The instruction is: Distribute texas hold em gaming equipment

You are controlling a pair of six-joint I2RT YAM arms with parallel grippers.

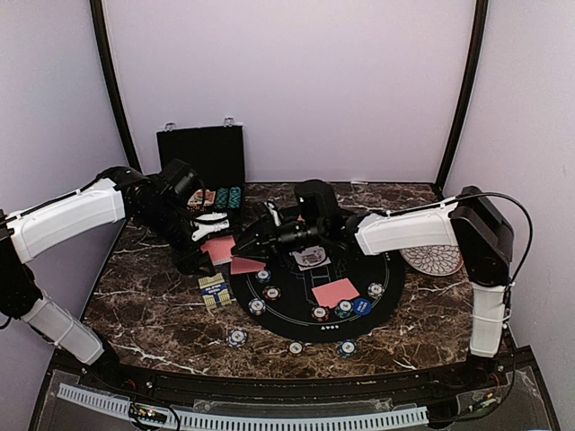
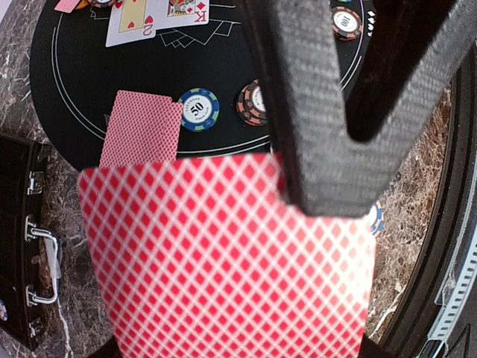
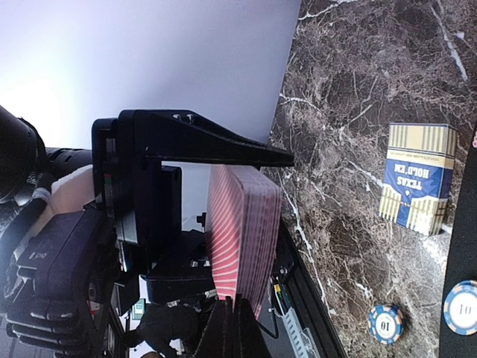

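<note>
Red lattice-backed deck (image 3: 242,224) sits clamped in my left claw (image 2: 328,190), above the table's (image 1: 153,305) left side, and it blocks half that wrist view. My right claw (image 3: 232,334) meets the deck's edge with its tips close together. I cannot tell whether they pinch a card. Beyond, a blue 50 chip (image 2: 198,109) and a loose card (image 2: 141,130) lie on the black mat (image 1: 292,310).

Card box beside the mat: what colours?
The small card box is blue with cream stripes; clearest in right wrist view.
</note>
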